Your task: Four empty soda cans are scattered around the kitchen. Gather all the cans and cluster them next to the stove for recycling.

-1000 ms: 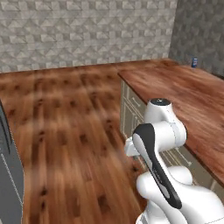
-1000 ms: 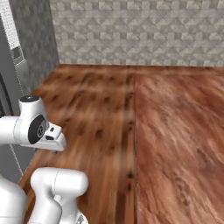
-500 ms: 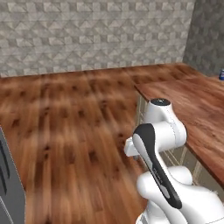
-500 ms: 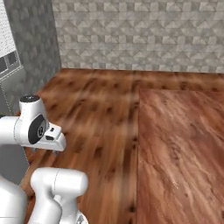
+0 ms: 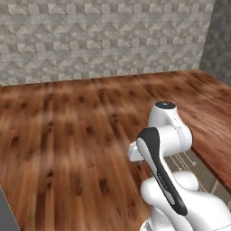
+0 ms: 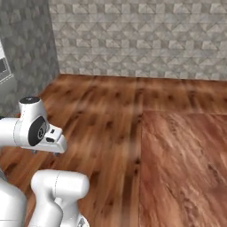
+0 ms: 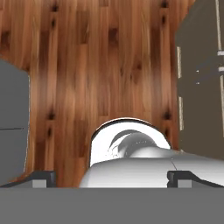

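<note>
The soda cans and the stove are out of view. My gripper (image 7: pixel 113 178) hangs folded in close over the robot's own body and points down at the wooden floor (image 7: pixel 105 65). Its two dark fingertips (image 7: pixel 43 177) stand far apart at the bottom corners of the hand view. The gripper is open and nothing is between the fingers.
A wood-topped counter (image 5: pixel 212 131) runs along the right, with pale cabinet fronts (image 5: pixel 194 162) under it; the same counter (image 6: pixel 186 168) fills the lower right of the right base view. A stone-tiled wall (image 5: pixel 103 40) closes the far side. A grey appliance (image 6: pixel 3 71) stands at the left.
The whole picture has shifted as the base drives forward. The counter has slid towards the right edge and a small blue thing at its far end has left the frame. The arm keeps its pose.
</note>
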Tool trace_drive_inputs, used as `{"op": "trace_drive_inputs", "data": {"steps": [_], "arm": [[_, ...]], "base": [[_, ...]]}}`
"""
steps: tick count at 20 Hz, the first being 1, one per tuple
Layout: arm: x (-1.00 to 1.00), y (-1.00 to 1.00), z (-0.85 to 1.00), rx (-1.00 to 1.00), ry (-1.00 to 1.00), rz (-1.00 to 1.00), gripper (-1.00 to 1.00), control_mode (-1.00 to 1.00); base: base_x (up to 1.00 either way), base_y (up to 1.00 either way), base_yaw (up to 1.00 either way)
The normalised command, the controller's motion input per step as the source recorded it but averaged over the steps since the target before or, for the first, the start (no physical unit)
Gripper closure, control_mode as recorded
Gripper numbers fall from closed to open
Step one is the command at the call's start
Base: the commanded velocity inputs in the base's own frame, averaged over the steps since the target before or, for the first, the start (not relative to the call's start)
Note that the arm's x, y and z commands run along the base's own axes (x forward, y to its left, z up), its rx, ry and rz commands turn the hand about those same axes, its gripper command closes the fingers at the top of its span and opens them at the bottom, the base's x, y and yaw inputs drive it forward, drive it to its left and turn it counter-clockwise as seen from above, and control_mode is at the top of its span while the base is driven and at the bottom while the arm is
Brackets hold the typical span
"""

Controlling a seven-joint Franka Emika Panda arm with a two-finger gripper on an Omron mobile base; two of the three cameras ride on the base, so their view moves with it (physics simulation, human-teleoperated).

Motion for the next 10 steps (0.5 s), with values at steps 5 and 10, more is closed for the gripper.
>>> {"op": "trace_drive_inputs", "data": {"steps": [5,10], "arm": [[0.00,0.00,0.00,0.00,0.00,0.00,-1.00,1.00],[0.00,0.00,0.00,0.00,0.00,0.00,-1.00,1.00]], "base": [[1.00,0.00,0.00],[1.00,0.00,0.00]]}}
